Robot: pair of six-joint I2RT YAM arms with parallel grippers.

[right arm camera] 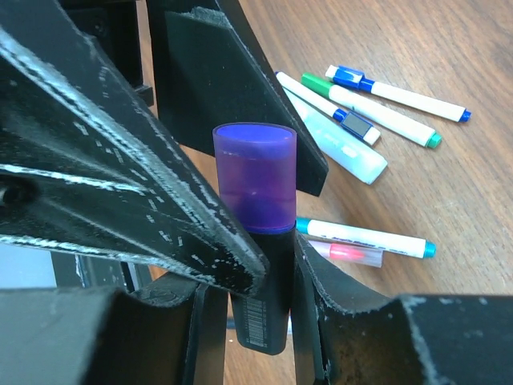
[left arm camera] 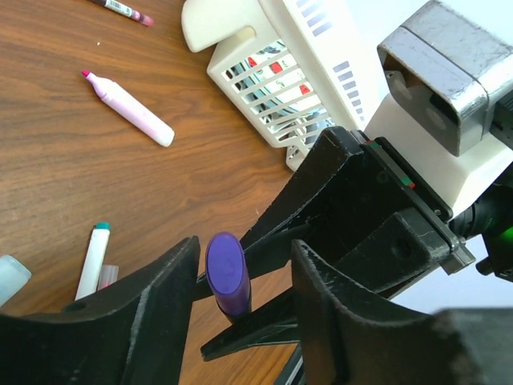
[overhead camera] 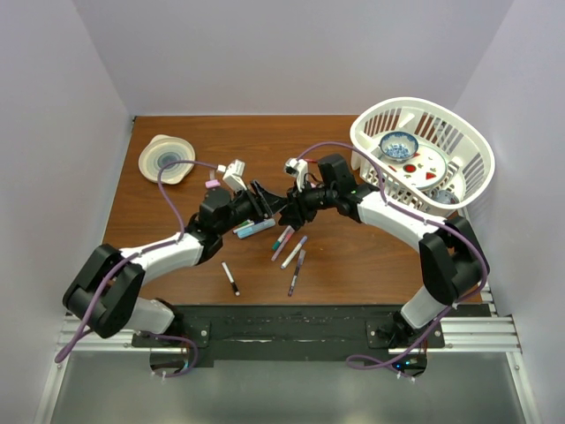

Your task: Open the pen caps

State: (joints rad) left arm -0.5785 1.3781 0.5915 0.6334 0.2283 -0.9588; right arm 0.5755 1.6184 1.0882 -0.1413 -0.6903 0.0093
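Two grippers are set nose to nose above the middle of the bench point(overhead camera: 265, 141), with one highlighter point(right arm camera: 264, 317) between them. Its black barrel is pinched in the jaws of the right gripper point(right arm camera: 279, 273) and is held clear of the wood, with a barcode label showing low on the barrel. The purple cap point(right arm camera: 255, 176) is seen seated on the barrel's end, not pulled off. The left gripper point(left arm camera: 244, 249) is placed around that cap, but its jaws are spread: in the left wrist view a gap is seen on each side of the cap, so it is framed and not touched. Several loose pens point(overhead camera: 294, 252) are scattered on the bench below and in front of the grippers. In the right wrist view a blue-ended pen point(right arm camera: 409, 98) and a green-ended pen point(right arm camera: 369, 110) are laid side by side, with a pale teal highlighter point(right arm camera: 353, 160) just beside them. Nearer, a teal-ended pen point(right arm camera: 365, 238) is laid with a pink cap point(right arm camera: 345, 253) just beside it. A pink highlighter point(left arm camera: 128, 108) is seen apart from these, its nib bare. A white basket point(overhead camera: 459, 132) is stood at the far right, with a blue bowl point(overhead camera: 398, 144) and a plate point(overhead camera: 422, 163) inside. A round white dish point(overhead camera: 166, 159) is set at the far left.
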